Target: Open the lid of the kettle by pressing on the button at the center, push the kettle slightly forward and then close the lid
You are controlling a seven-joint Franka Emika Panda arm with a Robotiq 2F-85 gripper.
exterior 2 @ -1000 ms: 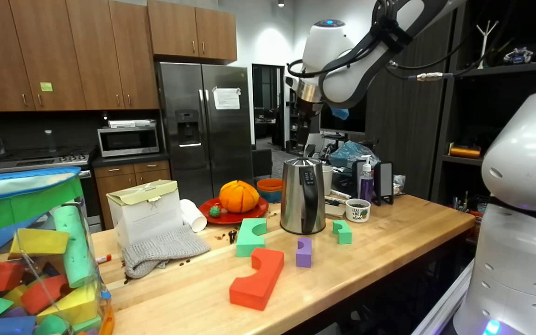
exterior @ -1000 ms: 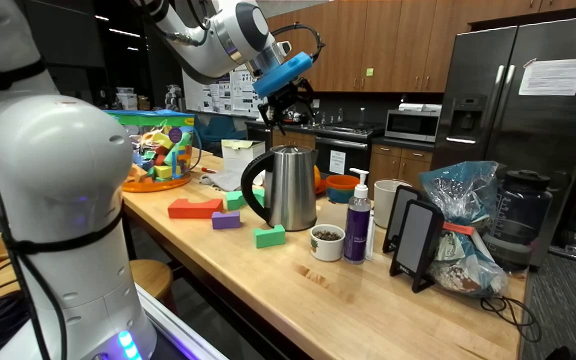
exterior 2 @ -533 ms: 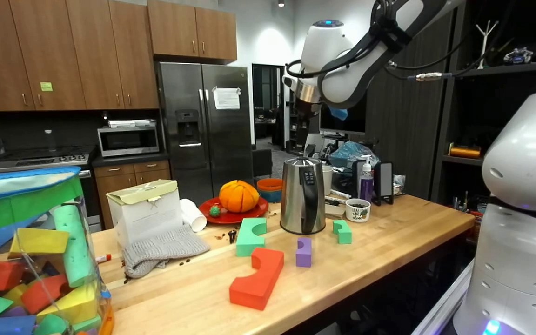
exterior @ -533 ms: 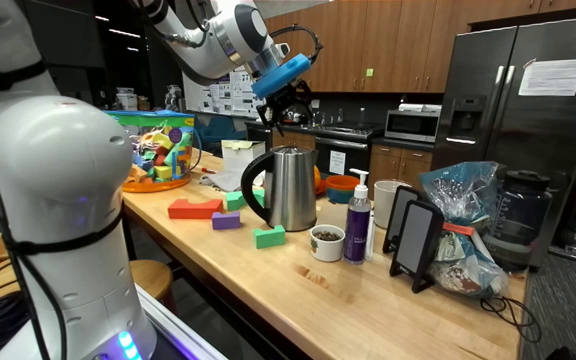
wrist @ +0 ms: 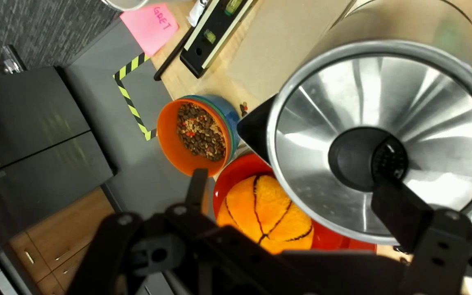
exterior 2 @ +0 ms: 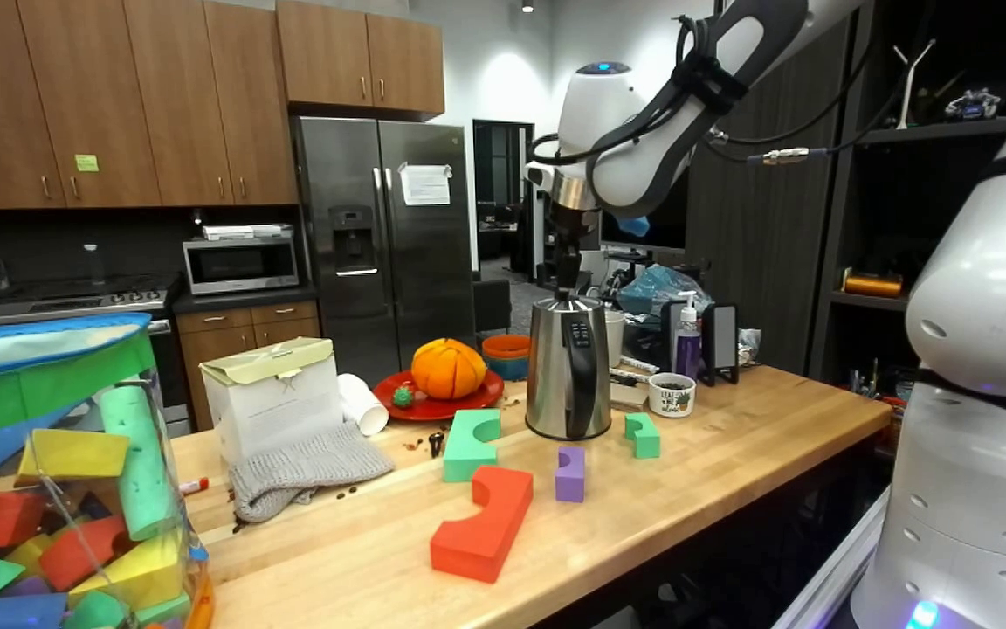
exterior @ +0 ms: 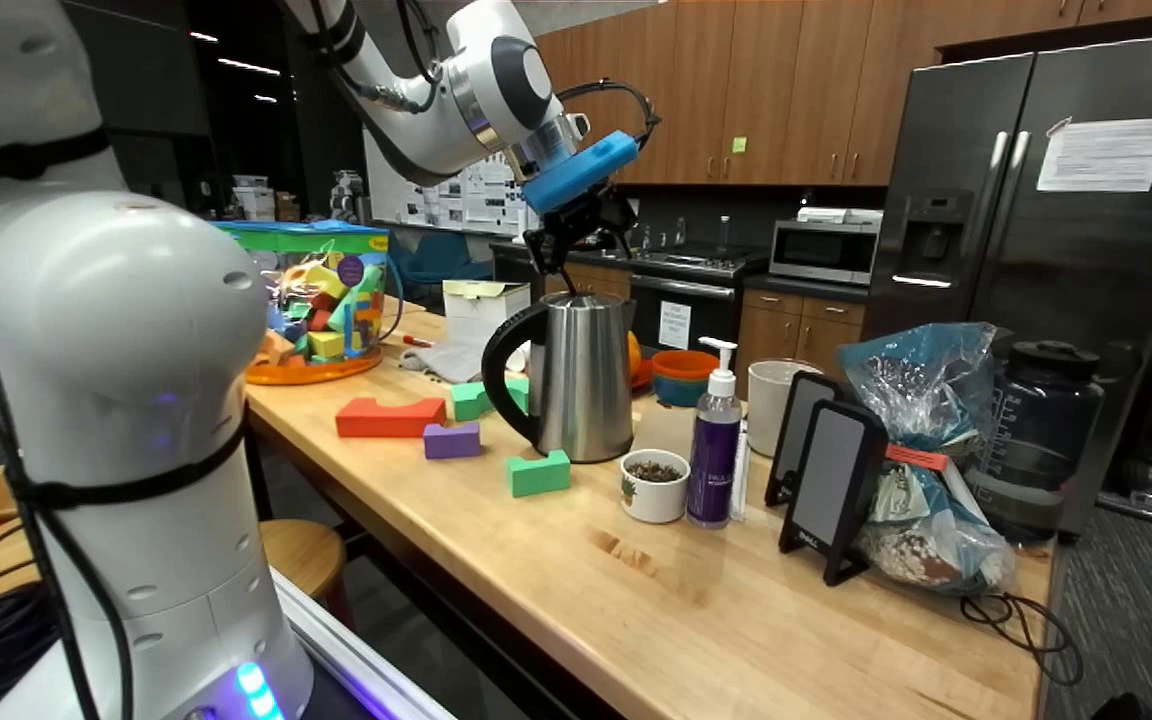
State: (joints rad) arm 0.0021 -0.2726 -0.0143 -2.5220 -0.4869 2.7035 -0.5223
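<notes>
The tall steel kettle (exterior: pixel 586 385) stands upright on the table, its black handle (exterior 2: pixel 582 362) at the side and a black spout (wrist: pixel 256 127) peeking out in the wrist view. Its round shiny steel lid (wrist: pixel 322 98) lies closed. At the lid's centre is a round black button (wrist: pixel 350 155). My gripper (wrist: pixel 291 177) is open above the kettle, its fingers wide apart with nothing between them. One fingertip (wrist: pixel 387 192) reaches the button's edge and covers part of it; whether it presses down I cannot tell. Off past the lid's rim hangs the opposite finger (wrist: pixel 197 188).
Beside the kettle are stacked bowls (wrist: pixel 178 157), a red plate (exterior 2: pixel 389 384) with an orange plush ball (exterior 2: pixel 448 369), and a pump bottle (exterior: pixel 713 460). A small cup (exterior: pixel 654 500) and foam blocks, including a red one (exterior 2: pixel 485 528), stand near it. A white box (exterior 2: pixel 276 402) is farther off.
The gripper has come down from above the kettle, so one fingertip is now at the lid's top. The kettle and its lid have not moved.
</notes>
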